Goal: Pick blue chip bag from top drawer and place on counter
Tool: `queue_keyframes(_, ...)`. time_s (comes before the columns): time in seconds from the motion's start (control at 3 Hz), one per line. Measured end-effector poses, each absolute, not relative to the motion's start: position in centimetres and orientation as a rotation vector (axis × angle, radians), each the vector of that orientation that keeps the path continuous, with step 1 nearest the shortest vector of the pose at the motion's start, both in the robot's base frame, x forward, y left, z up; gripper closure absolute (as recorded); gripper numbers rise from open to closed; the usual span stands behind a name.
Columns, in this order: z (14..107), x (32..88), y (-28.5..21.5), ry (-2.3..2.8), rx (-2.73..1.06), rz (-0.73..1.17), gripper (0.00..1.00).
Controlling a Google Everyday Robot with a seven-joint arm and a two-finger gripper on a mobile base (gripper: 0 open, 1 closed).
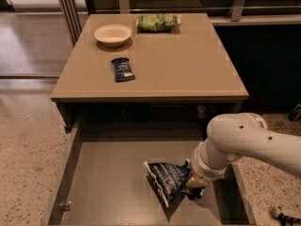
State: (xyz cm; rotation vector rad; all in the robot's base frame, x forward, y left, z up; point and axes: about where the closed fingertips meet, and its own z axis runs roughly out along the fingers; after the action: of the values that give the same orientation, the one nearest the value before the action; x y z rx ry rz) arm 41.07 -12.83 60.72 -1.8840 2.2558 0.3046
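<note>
Speckled terrazzo floor [26, 145] lies on both sides of the tabletop [188, 65]. Further back, smoother flooring [28, 46] shines behind metal posts [66, 8]. A dark panel [268, 60] stands to the right. The gripper [194, 190] sits low in the drawer [108, 182].

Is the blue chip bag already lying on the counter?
No, the blue chip bag is inside the top drawer, with the gripper right beside it.

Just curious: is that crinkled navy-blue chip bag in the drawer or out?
In: the crinkled navy-blue chip bag sits inside the wide grey-brown pull-out drawer, low walls around it, the gripper at its edge.
</note>
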Motion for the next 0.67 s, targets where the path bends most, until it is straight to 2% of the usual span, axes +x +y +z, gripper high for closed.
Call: queue_keyframes(0.67, 65.6, 41.4, -11.6, 2.13, -1.839, 0.427, 1.0)
